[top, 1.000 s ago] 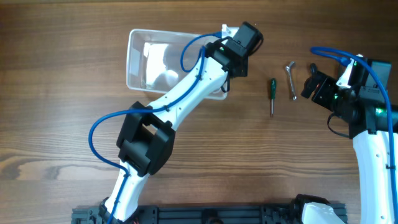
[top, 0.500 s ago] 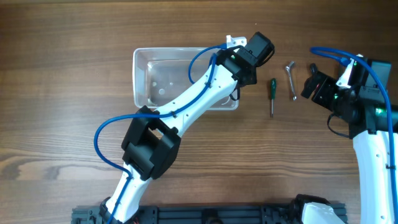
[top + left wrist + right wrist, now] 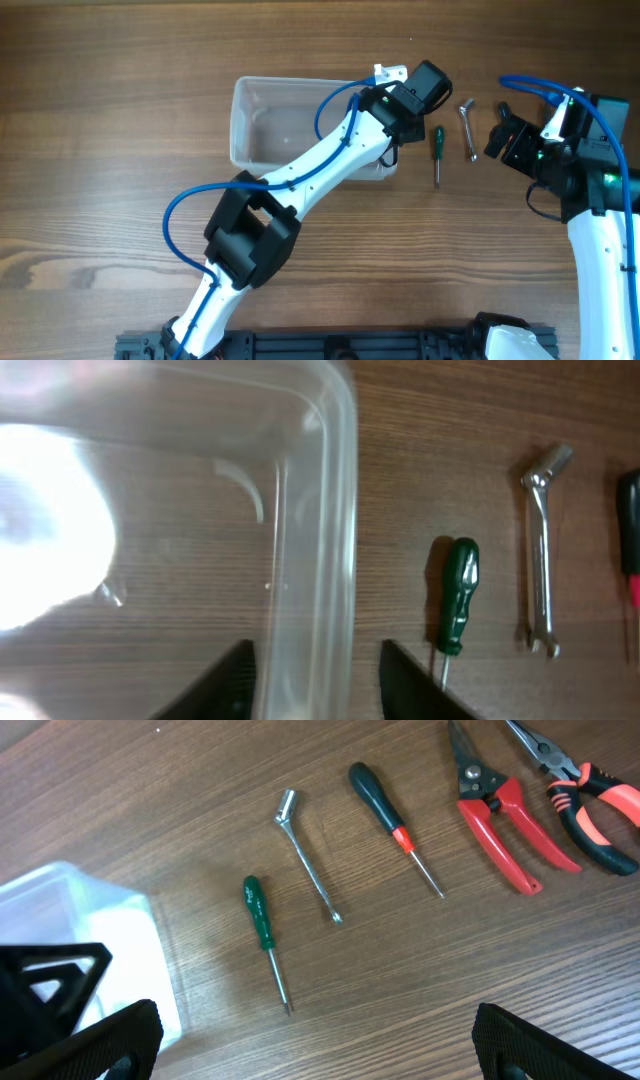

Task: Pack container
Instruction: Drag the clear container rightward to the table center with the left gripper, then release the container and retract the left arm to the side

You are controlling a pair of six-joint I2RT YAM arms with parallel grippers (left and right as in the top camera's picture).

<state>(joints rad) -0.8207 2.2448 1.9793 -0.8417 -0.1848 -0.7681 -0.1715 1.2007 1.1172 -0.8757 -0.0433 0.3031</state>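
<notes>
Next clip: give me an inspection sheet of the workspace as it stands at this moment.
Surface: wooden table.
Job's things: clear plastic container, upright, nothing seen inside.
Clutter: loose tools lie right of the container: green-handled screwdriver, small wrench, black-handled screwdriver, red-handled pliers, orange-and-black pliers.
Grippers: left gripper, fingers astride the container's right wall, opening. Right gripper open, empty, above the tools.
Cables: blue cables loop along both arms, off the tools.
Surroundings: black frame at the near edge; nothing else seen.
</notes>
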